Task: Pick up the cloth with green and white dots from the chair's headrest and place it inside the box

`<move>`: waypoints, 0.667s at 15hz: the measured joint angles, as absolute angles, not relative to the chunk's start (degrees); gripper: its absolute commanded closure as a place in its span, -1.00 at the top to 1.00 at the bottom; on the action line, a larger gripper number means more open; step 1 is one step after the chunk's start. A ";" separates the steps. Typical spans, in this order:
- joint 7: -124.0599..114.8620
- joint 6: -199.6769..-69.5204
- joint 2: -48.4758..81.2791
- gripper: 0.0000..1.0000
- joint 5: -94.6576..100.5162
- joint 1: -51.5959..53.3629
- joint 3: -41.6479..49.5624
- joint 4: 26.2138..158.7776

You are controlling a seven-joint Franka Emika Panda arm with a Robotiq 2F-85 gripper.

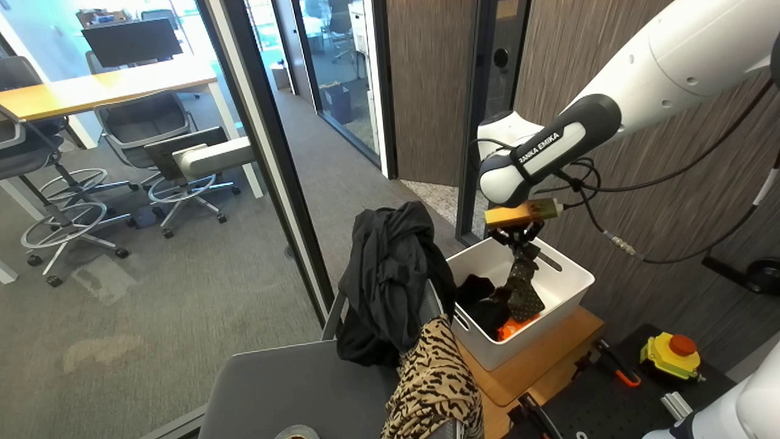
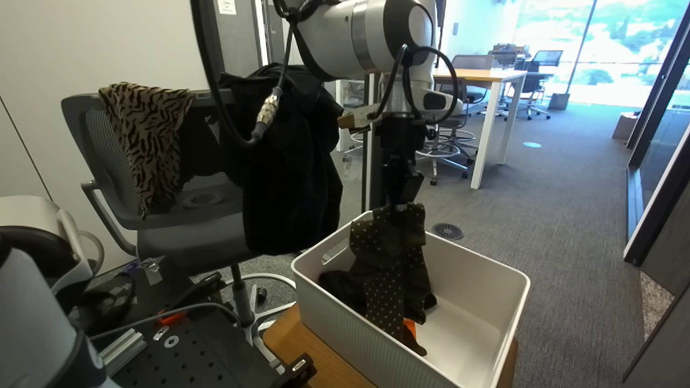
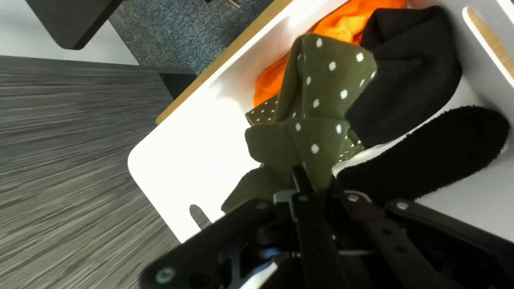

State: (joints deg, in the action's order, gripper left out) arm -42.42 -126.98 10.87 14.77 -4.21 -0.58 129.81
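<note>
The dark olive-green cloth with pale dots hangs limp from my gripper, seen in both exterior views (image 1: 525,294) (image 2: 384,285) and in the wrist view (image 3: 331,80). My gripper (image 1: 521,245) (image 2: 399,205) (image 3: 315,182) points down over the white box and is shut on the cloth's upper part. The white box (image 1: 524,346) (image 2: 345,337) (image 3: 200,160) stands on a wooden surface. The cloth's lower part hangs inside the box, below its rim. Black fabric (image 1: 484,314) (image 3: 409,72) and orange fabric (image 1: 509,329) (image 3: 345,20) lie in the box. Whether the cloth touches the bottom cannot be told.
A grey chair (image 1: 292,384) stands beside the box. A black garment (image 1: 390,274) (image 2: 291,172) and an animal-print cloth (image 1: 432,378) (image 2: 151,129) hang over its back. The wooden surface (image 1: 585,326) bears the box. A yellow-and-red stop button (image 1: 673,355) sits on the black robot table (image 2: 199,355).
</note>
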 measured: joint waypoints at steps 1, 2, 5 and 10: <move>-41.85 -127.71 11.74 -0.31 13.56 -4.14 -0.29 129.81; -41.39 -128.18 12.42 -0.32 12.30 -4.06 -0.01 129.81; -40.08 -128.53 13.38 0.06 8.70 -3.97 0.63 129.78; -37.45 -128.53 13.39 0.81 4.06 -3.90 0.94 129.65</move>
State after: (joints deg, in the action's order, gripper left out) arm -37.45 -128.53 13.39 4.06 -3.90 0.94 129.65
